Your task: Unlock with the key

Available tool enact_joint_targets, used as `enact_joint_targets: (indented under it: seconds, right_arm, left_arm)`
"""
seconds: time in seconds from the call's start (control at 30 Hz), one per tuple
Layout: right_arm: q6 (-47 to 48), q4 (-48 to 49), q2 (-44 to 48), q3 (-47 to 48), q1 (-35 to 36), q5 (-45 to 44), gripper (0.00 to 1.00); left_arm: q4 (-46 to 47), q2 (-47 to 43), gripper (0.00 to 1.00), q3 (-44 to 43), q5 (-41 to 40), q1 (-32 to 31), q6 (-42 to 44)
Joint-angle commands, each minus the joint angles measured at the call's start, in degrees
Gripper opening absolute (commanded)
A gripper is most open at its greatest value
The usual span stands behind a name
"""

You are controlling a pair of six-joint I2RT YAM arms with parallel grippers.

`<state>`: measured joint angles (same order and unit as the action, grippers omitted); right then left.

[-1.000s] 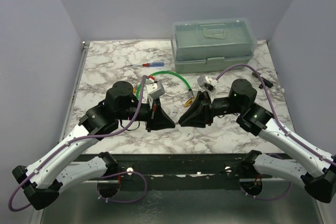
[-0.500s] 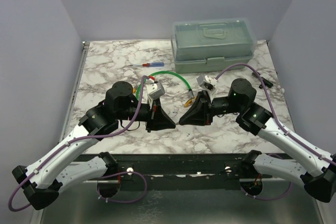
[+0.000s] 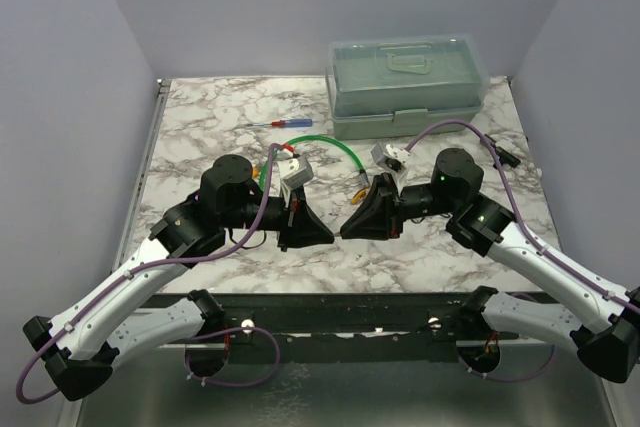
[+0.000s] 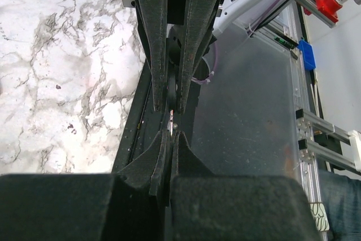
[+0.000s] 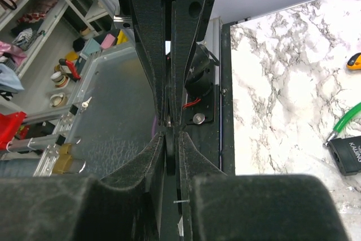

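My two grippers meet tip to tip over the front middle of the marble table [image 3: 200,117]. My right gripper [image 3: 349,231] is shut on the key's dark round head [image 5: 170,153], which sits edge-on between its pads. The short silver blade [image 4: 171,121] points into the tips of my left gripper [image 3: 328,235], whose jaws are shut on it with only a hairline gap. The left wrist view shows my left gripper [image 4: 170,135] below and the right one's fingers [image 4: 189,43] above. The green cable lock [image 3: 330,145] lies behind; its black body [image 5: 345,154] shows in the right wrist view.
A translucent green toolbox [image 3: 407,87] stands at the back right. A red-and-blue screwdriver [image 3: 268,124] lies at the back left of centre. A yellow pliers handle [image 3: 358,183] pokes out by the right gripper. A black clip [image 3: 503,157] lies near the right edge.
The right gripper has narrowed its jaws; now its tip touches the left gripper's tip. The left arm has hardly moved.
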<state>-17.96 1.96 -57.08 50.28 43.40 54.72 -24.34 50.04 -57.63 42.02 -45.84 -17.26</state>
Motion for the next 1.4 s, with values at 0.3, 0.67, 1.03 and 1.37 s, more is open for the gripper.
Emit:
enact_joint_targets:
  seconds: [0.3,0.67,1.03,1.37]
  right_arm:
    - [0.51,-0.53,0.16,1.82,0.08,1.97,0.20]
    - [0.58,-1.03,-0.01,2.16,0.09,2.34,0.19]
    - [0.92,-1.48,0.02,2.41,0.11,2.28,0.22]
    - [-0.39,1.44,-0.58,0.91,0.10,3.86,0.02]
  left_arm:
    - [2.01,-0.60,0.00,1.10,0.69,0.05,1.16]
    - [1.19,-0.59,0.00,1.18,0.52,0.06,1.69]
    - [0.35,-1.35,0.00,1.29,-0.58,0.08,2.04]
    - [0.90,-0.20,0.00,1.81,-0.99,0.05,1.90]
